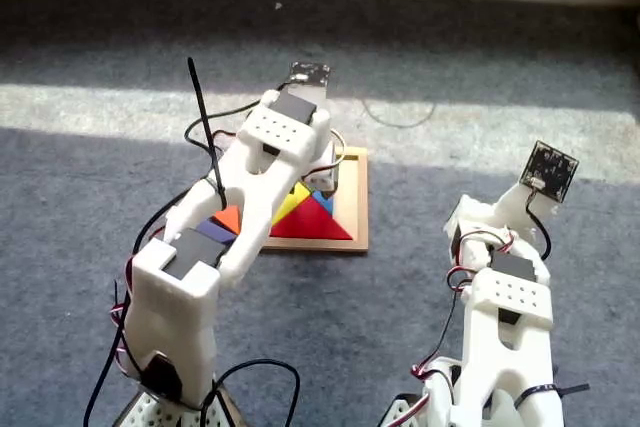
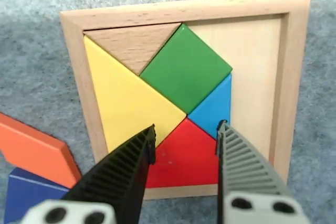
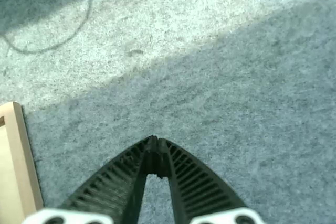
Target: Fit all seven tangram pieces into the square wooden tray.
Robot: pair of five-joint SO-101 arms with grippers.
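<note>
Fig. L gripper over square wooden tray, jaws approx. half apart, empty, tips above red triangle; we count 5 pcs seated. Orange parallelogram & dark-blue piece lie on carpet just beside tray; we judge bare strip along one tray wall reserved for them. R gripper closed, empty, parked off tray, prob. to keep clear.

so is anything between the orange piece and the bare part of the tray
Yes: the tray rim, then the yellow triangle and red triangle, lie between the orange piece and the bare strip, so it would need lifting over.
</note>
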